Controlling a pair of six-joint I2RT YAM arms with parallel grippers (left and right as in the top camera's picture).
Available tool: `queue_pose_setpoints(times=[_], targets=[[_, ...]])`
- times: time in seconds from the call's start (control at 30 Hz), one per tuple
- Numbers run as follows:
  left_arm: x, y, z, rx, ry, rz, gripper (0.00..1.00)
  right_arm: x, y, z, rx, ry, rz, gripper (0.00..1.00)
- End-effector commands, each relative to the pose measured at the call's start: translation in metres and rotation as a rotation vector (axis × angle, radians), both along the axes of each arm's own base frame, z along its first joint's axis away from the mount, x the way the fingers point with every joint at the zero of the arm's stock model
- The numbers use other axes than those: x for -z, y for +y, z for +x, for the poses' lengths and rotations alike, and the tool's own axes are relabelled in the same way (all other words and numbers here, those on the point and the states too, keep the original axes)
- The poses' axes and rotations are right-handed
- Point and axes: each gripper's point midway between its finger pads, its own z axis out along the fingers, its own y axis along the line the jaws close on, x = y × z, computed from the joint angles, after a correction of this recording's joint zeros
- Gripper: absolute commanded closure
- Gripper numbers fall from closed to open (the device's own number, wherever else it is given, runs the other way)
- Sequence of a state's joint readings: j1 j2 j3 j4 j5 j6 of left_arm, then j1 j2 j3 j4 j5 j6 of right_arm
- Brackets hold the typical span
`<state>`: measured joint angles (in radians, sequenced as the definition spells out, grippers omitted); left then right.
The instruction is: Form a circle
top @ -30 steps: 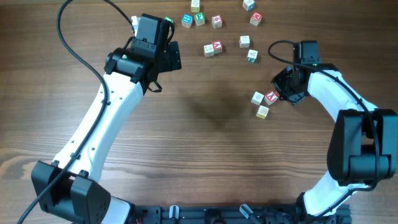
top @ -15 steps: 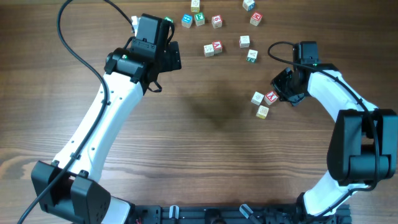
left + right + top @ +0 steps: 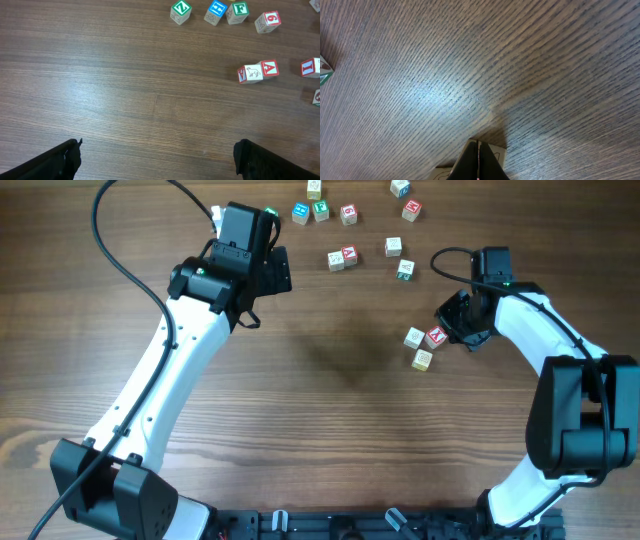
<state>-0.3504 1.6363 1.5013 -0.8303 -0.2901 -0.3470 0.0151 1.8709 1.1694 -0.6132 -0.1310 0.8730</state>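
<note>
While the circle (image 3: 414, 337) is only a tight cluster of three cubes right of centre on the tabletop (image 3: 330, 410), you are at the nudging step. Your right hand (image 3: 447, 330), pinched shut on nothing, sits just beside its red-faced cube (image 3: 435, 336). Your left hand (image 3: 272, 272) hangs wide open and empty. Next, I judge, you need to bring in the scattered cubes (image 3: 347, 255) on the far side.

In the left wrist view, the wooden cubes read: green Z cube (image 3: 180, 11), green F cube (image 3: 240, 10), red A cube (image 3: 270, 68), red numeral cube (image 3: 268, 21), 6 or 9. Overhead, the cluster's red-faced cube (image 3: 435, 336) is too small to read.
</note>
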Motion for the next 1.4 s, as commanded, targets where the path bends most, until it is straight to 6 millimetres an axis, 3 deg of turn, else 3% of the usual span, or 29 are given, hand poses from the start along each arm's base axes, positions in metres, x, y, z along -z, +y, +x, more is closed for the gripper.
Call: queue_pose_setpoints(times=[0.0,1.37], targets=[[0.0017,0.0019,0.0005,-0.012,0.001,-0.003,0.0,0.0015,0.0015,-0.0007,-0.012,0.005,0.003,0.96],[0.0017,0.0019,0.0005,-0.012,0.001,-0.003,0.0,-0.0014,0.0088,0.0053,-0.056,-0.028,0.036,0.95]])
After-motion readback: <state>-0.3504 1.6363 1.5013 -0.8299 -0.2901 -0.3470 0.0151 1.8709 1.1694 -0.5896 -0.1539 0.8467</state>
